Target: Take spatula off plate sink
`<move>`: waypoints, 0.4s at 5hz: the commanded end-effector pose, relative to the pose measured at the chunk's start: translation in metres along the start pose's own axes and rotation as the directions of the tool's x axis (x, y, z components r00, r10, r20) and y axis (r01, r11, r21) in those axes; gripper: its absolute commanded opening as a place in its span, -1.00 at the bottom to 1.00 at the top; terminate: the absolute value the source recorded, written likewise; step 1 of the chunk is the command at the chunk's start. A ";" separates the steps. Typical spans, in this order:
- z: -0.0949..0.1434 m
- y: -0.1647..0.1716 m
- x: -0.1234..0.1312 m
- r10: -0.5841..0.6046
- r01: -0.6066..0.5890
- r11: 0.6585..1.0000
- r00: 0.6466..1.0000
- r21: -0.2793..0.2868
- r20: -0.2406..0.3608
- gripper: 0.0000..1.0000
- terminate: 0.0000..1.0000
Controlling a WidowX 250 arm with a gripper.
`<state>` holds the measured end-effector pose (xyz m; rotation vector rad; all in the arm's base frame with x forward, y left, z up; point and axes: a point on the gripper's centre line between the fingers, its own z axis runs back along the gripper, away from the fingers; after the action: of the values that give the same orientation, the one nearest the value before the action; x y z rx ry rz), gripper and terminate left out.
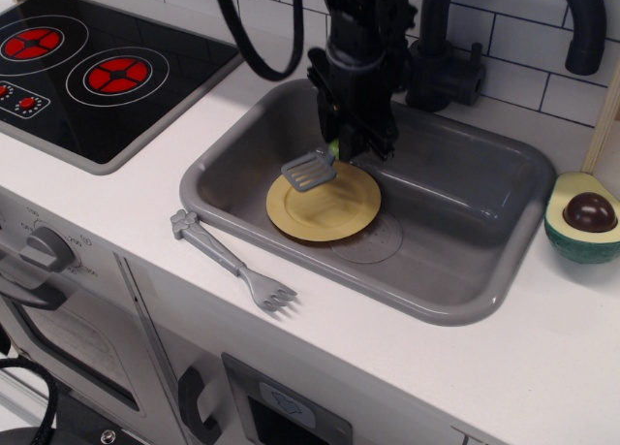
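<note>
The mustard-yellow plate lies flat in the grey sink, left of its middle. My black gripper hangs above the plate's far edge and is shut on the green handle of the spatula. The spatula's grey slotted blade sticks out to the left and is lifted above the plate. Most of the green handle is hidden between my fingers.
A long grey toy fork lies on the white counter in front of the sink. A black stovetop with red burners is at the left. A black faucet stands behind the sink. A halved avocado sits at the right.
</note>
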<state>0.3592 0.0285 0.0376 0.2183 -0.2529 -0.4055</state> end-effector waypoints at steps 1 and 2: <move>0.040 -0.032 0.020 0.124 -0.124 0.992 0.992 -0.007 -0.007 -1.00 -1.00; 0.037 -0.063 0.022 0.197 -0.202 0.977 0.978 -0.064 -0.074 -1.00 -1.00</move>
<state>0.3281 -0.0441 0.0418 0.1283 -0.1433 -0.2015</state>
